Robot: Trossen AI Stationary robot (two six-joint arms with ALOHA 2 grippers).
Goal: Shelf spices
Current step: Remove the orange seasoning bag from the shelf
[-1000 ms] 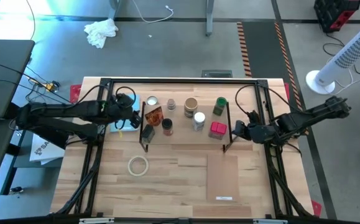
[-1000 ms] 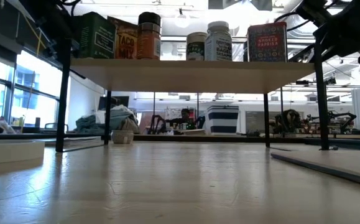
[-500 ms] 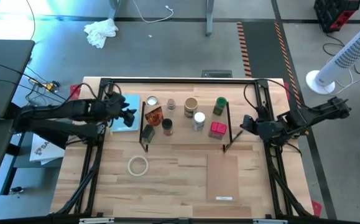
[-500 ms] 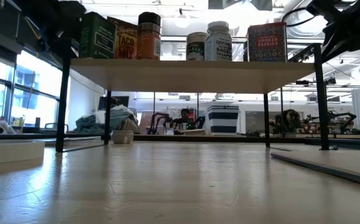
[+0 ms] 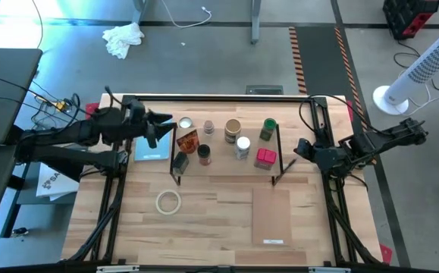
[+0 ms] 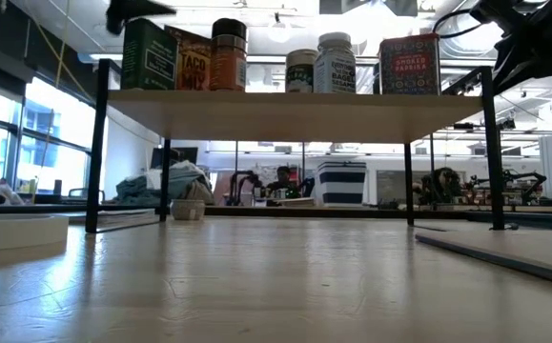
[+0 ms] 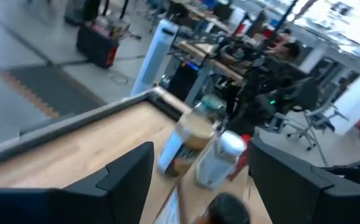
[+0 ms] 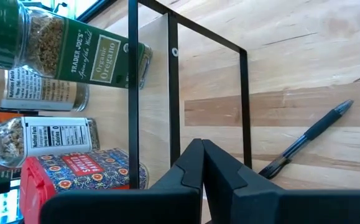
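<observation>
On shelf [image 5: 227,163]: spices [image 5: 242,146] all standing, task looks finished. Left gripper [image 5: 164,119] spread, empty, by left end. Right gripper [image 5: 296,149] clenched, empty. Next: park arms.

The pale wooden desk [image 5: 219,235] is carrying the shelf [image 5: 221,165], whose plank top is bearing the spices [image 5: 234,140], while a white tape ring [image 5: 168,202], a thin flat board [image 5: 272,216], a light-blue pad [image 5: 152,149] and a pen [image 8: 307,139] are lying directly on the desk.
</observation>
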